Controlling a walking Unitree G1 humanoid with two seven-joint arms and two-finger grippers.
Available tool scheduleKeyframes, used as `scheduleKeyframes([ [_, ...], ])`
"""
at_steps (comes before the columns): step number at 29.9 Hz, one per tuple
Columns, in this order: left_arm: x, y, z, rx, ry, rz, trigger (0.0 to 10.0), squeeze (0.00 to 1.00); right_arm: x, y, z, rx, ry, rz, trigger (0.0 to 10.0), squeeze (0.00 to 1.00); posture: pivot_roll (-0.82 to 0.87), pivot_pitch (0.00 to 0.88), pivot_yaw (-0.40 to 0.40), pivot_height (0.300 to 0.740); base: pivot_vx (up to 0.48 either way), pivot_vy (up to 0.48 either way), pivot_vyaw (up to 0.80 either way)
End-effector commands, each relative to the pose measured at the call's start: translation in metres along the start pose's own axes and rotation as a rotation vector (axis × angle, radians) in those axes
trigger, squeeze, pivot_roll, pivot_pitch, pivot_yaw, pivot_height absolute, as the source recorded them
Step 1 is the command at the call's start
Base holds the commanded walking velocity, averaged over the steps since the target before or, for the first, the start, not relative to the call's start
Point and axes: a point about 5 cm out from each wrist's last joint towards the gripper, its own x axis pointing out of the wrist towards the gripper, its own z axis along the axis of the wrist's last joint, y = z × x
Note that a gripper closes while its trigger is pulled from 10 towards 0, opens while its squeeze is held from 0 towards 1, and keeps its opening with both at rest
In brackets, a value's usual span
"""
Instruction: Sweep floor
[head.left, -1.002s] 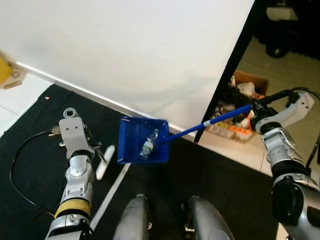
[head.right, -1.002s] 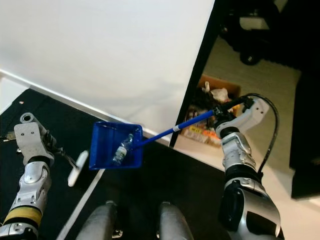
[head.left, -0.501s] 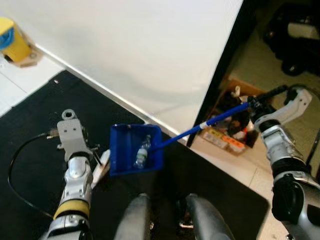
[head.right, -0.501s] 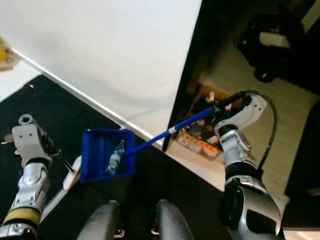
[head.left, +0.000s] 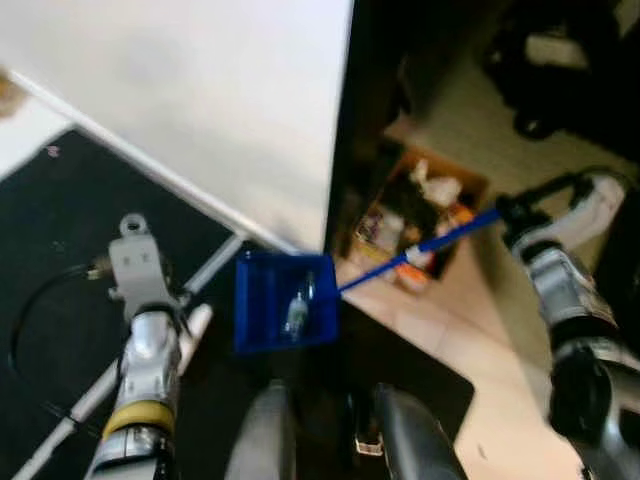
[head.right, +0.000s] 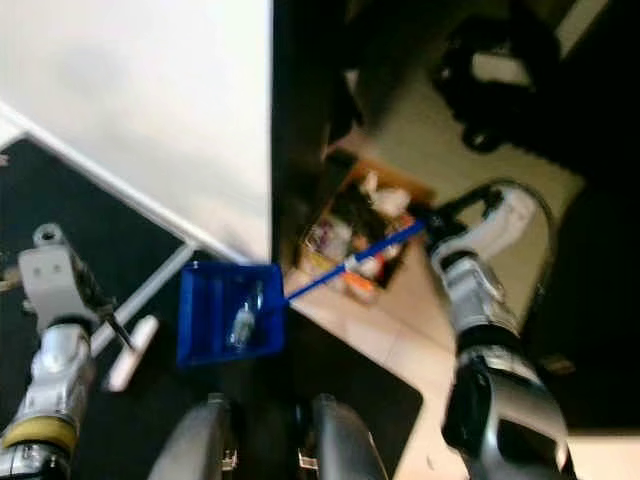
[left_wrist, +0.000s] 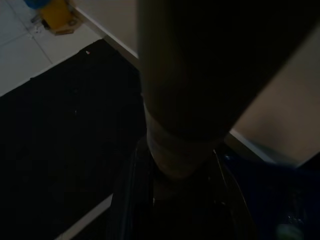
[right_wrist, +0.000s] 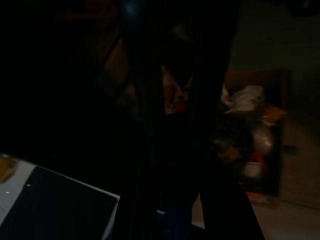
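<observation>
We see our right gripper (head.left: 512, 208) out at our right side, closed around the far end of the long blue handle (head.left: 420, 247) of a dustpan (head.left: 283, 301). The handle slopes down and inward from that grip to the blue pan, which sits in front of our legs (head.left: 330, 440), well apart from the gripper itself. Inside the pan lies a small clear plastic bottle (head.left: 298, 308), roughly lengthwise.

Our left gripper (head.left: 178, 318) is at the left, just beside the pan's near-left edge, clamped on a pale broom stick (head.left: 150, 345) over the black mat (head.left: 60, 240); the left wrist view shows the stick close up between the fingers.

The pan hovers over the edge of the mat, where it meets the tan floor (head.left: 440, 320). Beyond it stands a white wall panel (head.left: 200, 90) ending at a dark post. Under the handle, farther back, sits a cardboard box (head.left: 420, 215) full of mixed rubbish. The head views are somewhat blurred.
</observation>
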Motion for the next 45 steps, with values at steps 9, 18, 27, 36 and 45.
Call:
scheduleKeyframes([
  [9, -0.002, 0.001, -0.009, 0.000, 0.036, 0.009, 10.0, 0.00, 0.003, 0.001, 0.018, 0.037, -0.112, -0.025, 10.0, 0.00, 0.05, 0.126, -0.056, 0.740, 0.000, -0.480, 0.00],
  [18, -0.001, 0.005, -0.009, -0.015, 0.051, 0.029, 10.0, 0.00, 0.005, 0.006, 0.017, 0.038, -0.112, -0.013, 10.0, 0.00, 0.05, 0.121, -0.054, 0.740, 0.000, -0.427, 0.00],
  [27, -0.003, 0.005, -0.015, -0.022, 0.073, 0.030, 10.0, 0.00, 0.010, 0.008, 0.037, 0.044, -0.153, -0.023, 10.0, 0.00, 0.06, 0.124, -0.058, 0.740, 0.000, 0.000, 0.00],
  [36, -0.006, 0.006, -0.017, 0.001, 0.070, 0.022, 10.0, 0.00, 0.012, 0.006, 0.082, 0.044, -0.299, -0.081, 10.0, 0.00, 0.06, 0.123, -0.058, 0.740, 0.000, 0.000, 0.00],
  [45, -0.006, 0.007, -0.015, -0.009, 0.058, 0.014, 10.0, 0.00, 0.004, -0.001, 0.129, -0.081, -0.464, -0.236, 10.0, 0.00, 0.06, 0.124, -0.060, 0.740, 0.000, 0.000, 0.00],
])
